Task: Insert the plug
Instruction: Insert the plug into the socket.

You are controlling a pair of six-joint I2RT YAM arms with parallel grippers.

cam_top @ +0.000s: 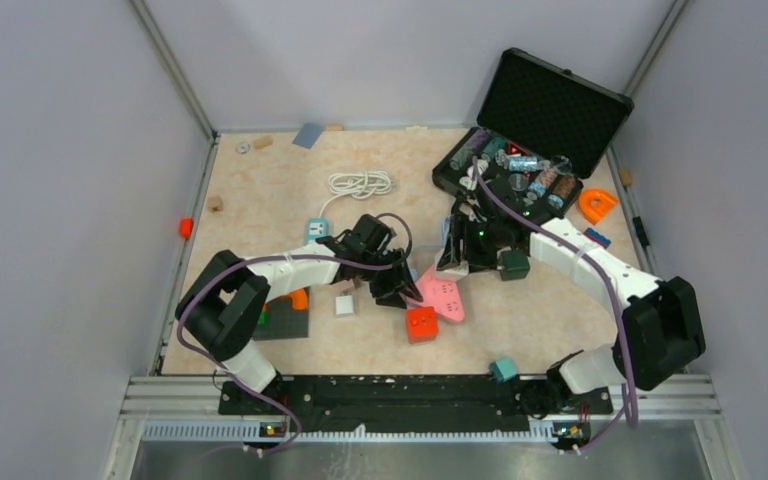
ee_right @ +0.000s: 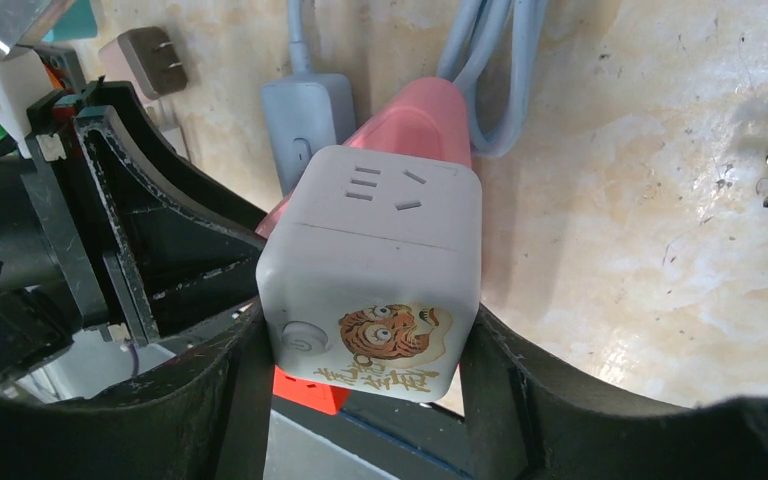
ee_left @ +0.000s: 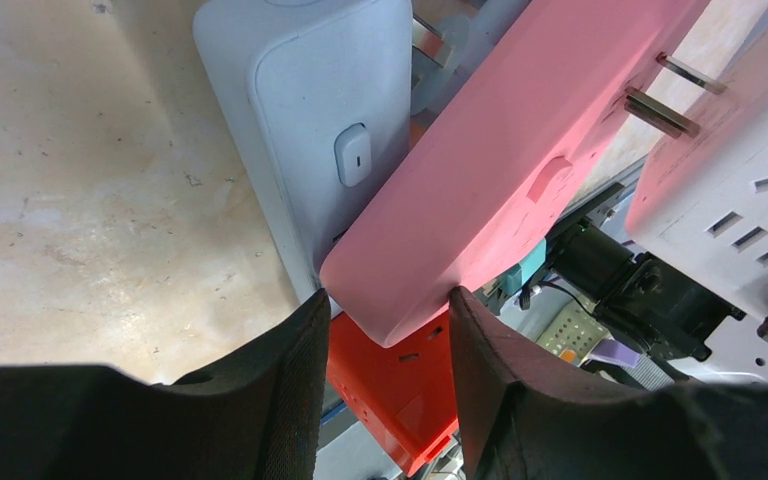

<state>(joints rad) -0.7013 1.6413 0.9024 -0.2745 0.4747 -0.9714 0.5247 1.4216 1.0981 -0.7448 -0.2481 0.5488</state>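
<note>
My left gripper (cam_top: 397,285) (ee_left: 388,310) is part open around one end of a pink power strip (cam_top: 442,297) (ee_left: 500,170). My right gripper (cam_top: 457,258) (ee_right: 365,325) is shut on a white cube adapter (ee_right: 375,270) that has a tiger sticker and sockets on top. In the left wrist view the cube (ee_left: 740,190) sits to the right of the strip. Its two metal prongs (ee_left: 660,112) reach the strip's pink face. I cannot tell whether they are inside a socket.
A grey-blue power strip (ee_left: 310,120) (ee_right: 305,125) with its cable lies beside the pink one. A red cube (cam_top: 421,323) sits just below the grippers. Also around are a dark green cube (cam_top: 514,264), a teal cube (cam_top: 503,369), a coiled white cable (cam_top: 360,183) and an open black case (cam_top: 530,130).
</note>
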